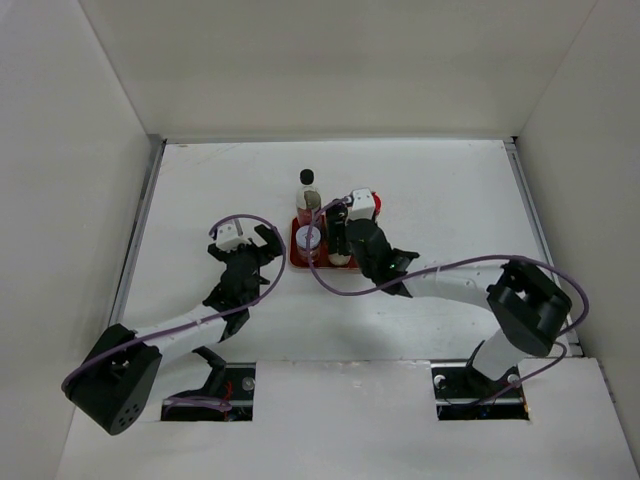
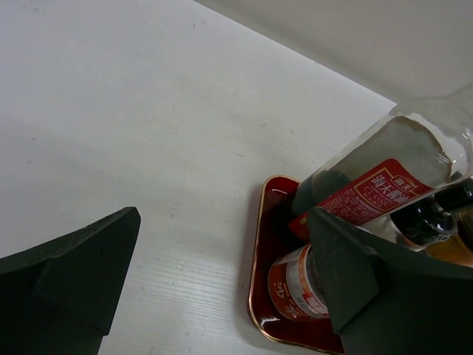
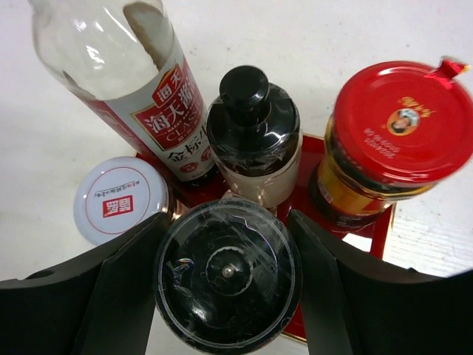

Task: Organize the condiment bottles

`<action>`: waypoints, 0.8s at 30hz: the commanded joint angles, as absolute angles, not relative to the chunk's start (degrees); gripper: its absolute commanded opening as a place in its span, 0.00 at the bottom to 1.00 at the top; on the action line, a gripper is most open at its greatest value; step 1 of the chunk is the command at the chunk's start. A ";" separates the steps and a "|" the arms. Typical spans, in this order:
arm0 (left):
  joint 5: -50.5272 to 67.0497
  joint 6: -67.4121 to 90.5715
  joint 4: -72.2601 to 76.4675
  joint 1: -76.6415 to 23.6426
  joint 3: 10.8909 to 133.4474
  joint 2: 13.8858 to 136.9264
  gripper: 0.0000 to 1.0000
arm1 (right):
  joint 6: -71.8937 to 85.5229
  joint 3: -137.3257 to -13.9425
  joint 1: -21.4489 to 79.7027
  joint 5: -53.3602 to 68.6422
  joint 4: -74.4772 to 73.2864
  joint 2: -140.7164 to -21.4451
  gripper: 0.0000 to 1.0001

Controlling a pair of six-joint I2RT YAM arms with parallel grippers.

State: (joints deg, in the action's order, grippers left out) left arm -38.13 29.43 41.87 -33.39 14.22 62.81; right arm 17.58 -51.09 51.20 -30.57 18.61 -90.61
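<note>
A red tray (image 3: 307, 151) holds the condiment bottles. The tall clear bottle (image 3: 140, 81) with a red label stands at its far left. The small dark black-capped bottle (image 3: 251, 133) is in the middle and the red-capped jar (image 3: 399, 126) on the right. The white-lidded jar (image 3: 118, 198) is near left. My right gripper (image 3: 225, 277) is shut on the round dark-topped shaker (image 3: 225, 270) at the tray's near edge. My left gripper (image 2: 222, 288) stands open over bare table just left of the tray (image 2: 259, 244), with nothing between its fingers.
In the top view the tray (image 1: 297, 250) sits mid-table with white walls on three sides. The left gripper (image 1: 272, 252) is close to its left rim. The right arm (image 1: 450, 280) reaches in from the right, and purple cables loop over both arms.
</note>
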 commanded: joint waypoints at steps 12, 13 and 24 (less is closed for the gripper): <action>-40.52 30.06 44.48 -32.56 14.94 62.93 1.00 | 17.14 -53.18 51.90 -30.94 25.75 -89.66 0.99; -40.69 30.06 44.39 -32.56 15.03 62.84 1.00 | 16.96 -52.74 51.98 -31.02 25.66 -88.34 1.00; -38.94 34.62 42.64 -30.11 13.45 56.87 1.00 | 22.40 -33.08 46.02 -44.99 29.61 -65.68 1.00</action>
State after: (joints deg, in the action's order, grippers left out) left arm -39.46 31.81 41.60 -31.44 13.82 59.27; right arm 18.72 -38.74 48.38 -37.82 26.04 -69.41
